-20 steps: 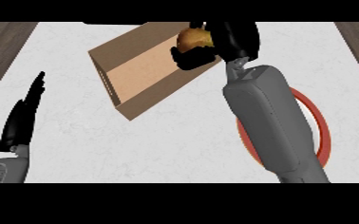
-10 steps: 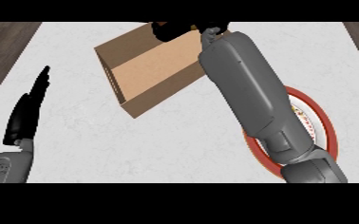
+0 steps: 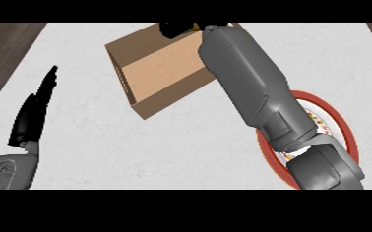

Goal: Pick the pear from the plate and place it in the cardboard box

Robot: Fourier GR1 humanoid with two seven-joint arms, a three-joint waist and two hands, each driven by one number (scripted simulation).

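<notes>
One hand (image 3: 176, 29) — the right — is seen at twelve o'clock over the box (image 3: 163, 73); its fingers cannot be made out. The pear is hidden. Release is best made low, well inside the walls — the plate (image 3: 341, 128) is left at four o'clock. The left hand (image 3: 33, 113) is rested open at nine o'clock.

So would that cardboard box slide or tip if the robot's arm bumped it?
Probably slide rather than tip: the cardboard box looks wide, shallow and flat on the counter. Its walls look thin, so it is likely light and might flex. The right hand is over its far end, so a nudge seems possible.
</notes>
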